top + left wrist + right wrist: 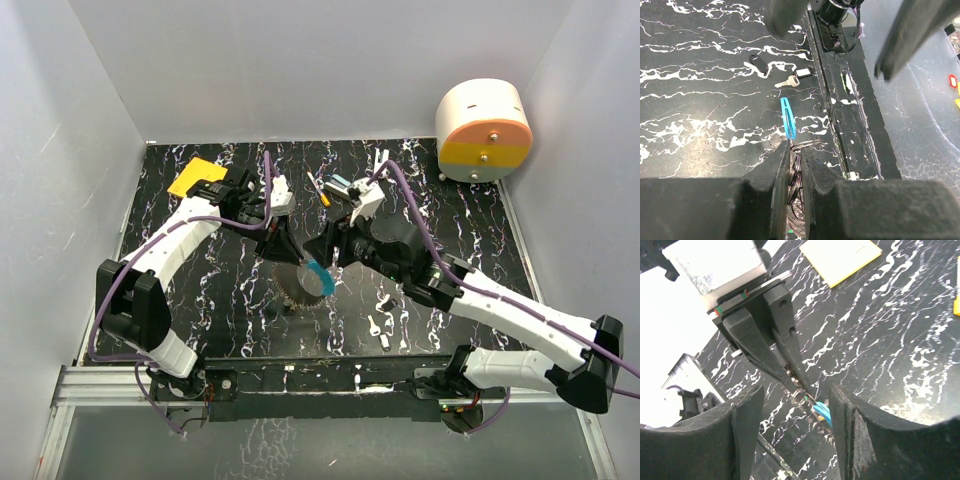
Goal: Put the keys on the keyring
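Observation:
My left gripper (280,255) is shut on the keyring (305,283) and holds it above the table. The ring's silvery coils sit between the jaws in the left wrist view (795,172), and its blue arc (787,117) sticks out past the tips. My right gripper (338,245) is open just right of the ring. In the right wrist view (797,427) the ring (805,392) and blue arc (823,411) lie between its spread fingers without touching. Small green and yellow bits show by the ring. Loose keys (378,332) lie on the table; the left wrist view also shows them (787,82).
An orange-and-white stick (318,188) and a teal-and-white block (340,185) lie at the back centre. A yellow note (195,177) is at the back left. A white and orange round device (484,130) stands at the back right. White walls enclose the table.

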Robot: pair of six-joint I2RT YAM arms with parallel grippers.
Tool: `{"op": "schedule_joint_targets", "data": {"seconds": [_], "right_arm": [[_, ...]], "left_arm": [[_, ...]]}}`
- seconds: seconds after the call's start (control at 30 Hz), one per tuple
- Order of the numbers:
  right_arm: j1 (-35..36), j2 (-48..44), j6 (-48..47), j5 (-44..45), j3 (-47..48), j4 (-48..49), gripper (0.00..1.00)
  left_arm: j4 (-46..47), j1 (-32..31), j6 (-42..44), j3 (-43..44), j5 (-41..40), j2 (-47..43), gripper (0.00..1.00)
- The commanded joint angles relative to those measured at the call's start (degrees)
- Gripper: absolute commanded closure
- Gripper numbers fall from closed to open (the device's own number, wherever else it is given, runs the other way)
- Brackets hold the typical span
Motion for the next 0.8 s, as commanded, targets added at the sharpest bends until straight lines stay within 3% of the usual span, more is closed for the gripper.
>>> {"op": "schedule_joint_targets", "data": {"seconds": [0.0,0.23,0.43,0.57,0.77], "right_arm": [[0.28,-3.78,0.58,8.61,1.95,-2.09,0.4],[0.15,-8.45,5.27,17.78,0.37,-12.81,0.38],[-1.28,-9.51,23.38,26.03,-0.17,-35.47,0.44],[-1.7,-9.21,35.35,24.18,-4.0,-45.94,0.44],[-2.07,-7.38,40.28,19.47,-9.98,-46.82,0.49]], "left_arm": [[-1.58,-0.13,1.17,0.61,2.34,-1.62,1.0],[-2.39,-0.13,2.35,0.44,2.6,-1.1,1.0],[1.38,-0.12,-2.71,-1.09,4.02,-0.43,1.0],[4.99,-0.09,-6.84,-2.11,4.72,-0.77,1.0],[6.36,-0.13,-9.6,-2.44,4.85,-1.58,1.0]]}}
